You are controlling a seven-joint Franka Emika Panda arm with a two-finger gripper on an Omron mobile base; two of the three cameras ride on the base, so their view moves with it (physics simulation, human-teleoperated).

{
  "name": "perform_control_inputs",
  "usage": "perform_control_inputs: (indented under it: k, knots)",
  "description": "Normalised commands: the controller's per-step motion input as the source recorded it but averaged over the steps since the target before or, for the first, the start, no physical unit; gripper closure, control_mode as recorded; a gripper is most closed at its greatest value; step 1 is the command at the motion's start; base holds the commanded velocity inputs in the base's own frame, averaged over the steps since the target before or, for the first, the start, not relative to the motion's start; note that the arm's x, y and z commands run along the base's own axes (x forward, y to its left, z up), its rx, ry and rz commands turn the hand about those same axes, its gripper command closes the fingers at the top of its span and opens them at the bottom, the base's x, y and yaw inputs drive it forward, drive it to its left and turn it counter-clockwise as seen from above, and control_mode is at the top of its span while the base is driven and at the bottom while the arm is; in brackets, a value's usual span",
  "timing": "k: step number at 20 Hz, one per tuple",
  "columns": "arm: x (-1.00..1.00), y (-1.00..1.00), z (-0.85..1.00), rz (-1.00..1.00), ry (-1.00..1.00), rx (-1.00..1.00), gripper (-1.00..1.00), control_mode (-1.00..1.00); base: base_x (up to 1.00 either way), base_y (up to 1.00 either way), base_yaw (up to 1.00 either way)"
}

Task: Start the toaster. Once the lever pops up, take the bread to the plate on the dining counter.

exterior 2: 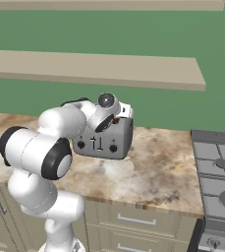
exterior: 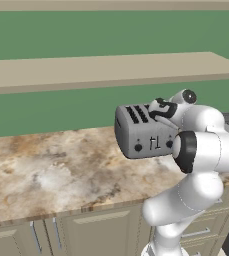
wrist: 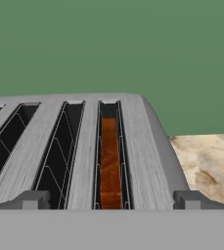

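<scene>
A marbled beige-brown countertop (exterior: 46, 170) is seen running along a green wall (exterior: 61, 35). Beige cabinet fronts (exterior 2: 133, 224) with pale bar handles are set below its edge. A long beige shelf (exterior: 101, 70) is mounted on the wall above the counter, and the underside of a second one is seen higher up. A grey stove (exterior 2: 217, 177) with burner grates is placed against the counter's right end.

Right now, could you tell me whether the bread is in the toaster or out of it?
In. The bread sits down inside a slot of the toaster, below its top, in the hand view.
</scene>
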Motion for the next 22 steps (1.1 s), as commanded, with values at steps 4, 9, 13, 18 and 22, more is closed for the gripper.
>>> perform_control_inputs:
  k: [4, 9, 13, 18, 22]
  knots:
    - [0.0, 0.0, 0.0, 0.0, 0.0, 0.0, -1.0, -1.0, 0.0, 0.0, 0.0]
    - [0.0, 0.0, 0.0, 0.0, 0.0, 0.0, -1.0, -1.0, 0.0, 0.0, 0.0]
    - [0.0, 0.0, 0.0, 0.0, 0.0, 0.0, -1.0, -1.0, 0.0, 0.0, 0.0]
    - [0.0, 0.0, 0.0, 0.0, 0.0, 0.0, -1.0, -1.0, 0.0, 0.0, 0.0]
    - [0.0, 0.0, 0.0, 0.0, 0.0, 0.0, -1.0, -1.0, 0.0, 0.0, 0.0]
